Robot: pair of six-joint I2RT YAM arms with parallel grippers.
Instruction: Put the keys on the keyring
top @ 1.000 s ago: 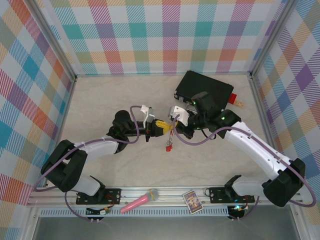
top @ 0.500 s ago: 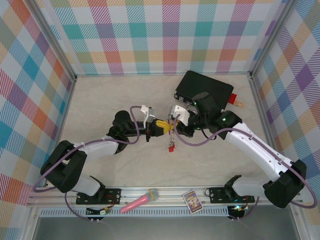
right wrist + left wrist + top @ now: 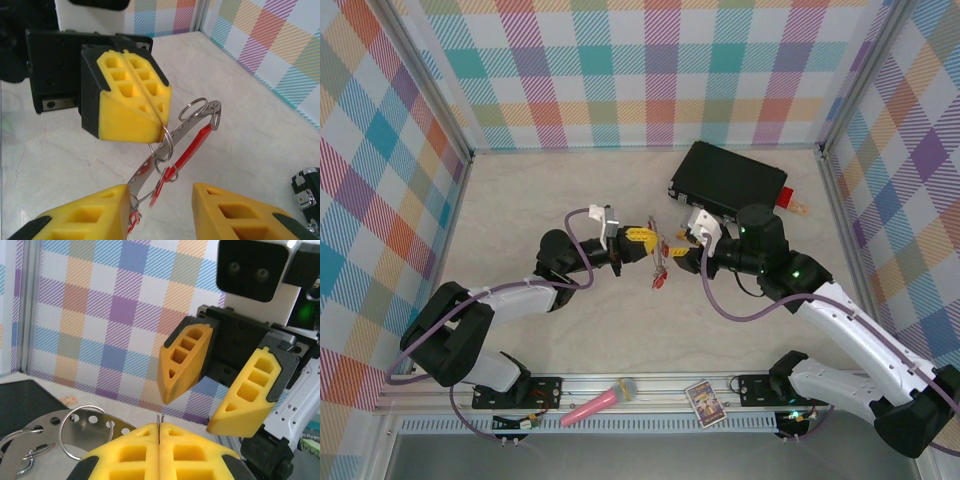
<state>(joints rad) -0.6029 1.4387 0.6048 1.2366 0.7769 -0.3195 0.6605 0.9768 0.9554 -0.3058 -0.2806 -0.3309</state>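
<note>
Above the desk's middle, your left gripper pinched the keyring, red keys dangling, while your right gripper stood spread just beside it.

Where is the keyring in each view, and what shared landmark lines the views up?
Top external: the keyring hangs mid-table, just off the left gripper.
Left wrist: the keyring is at lower left, a holed metal band beside that gripper's shut yellow tips.
Right wrist: the keyring is at centre, slanting down-left, with a red arc beneath.
Shared landmark: the left gripper, shut on a small wire ring linked to the keyring.
</note>
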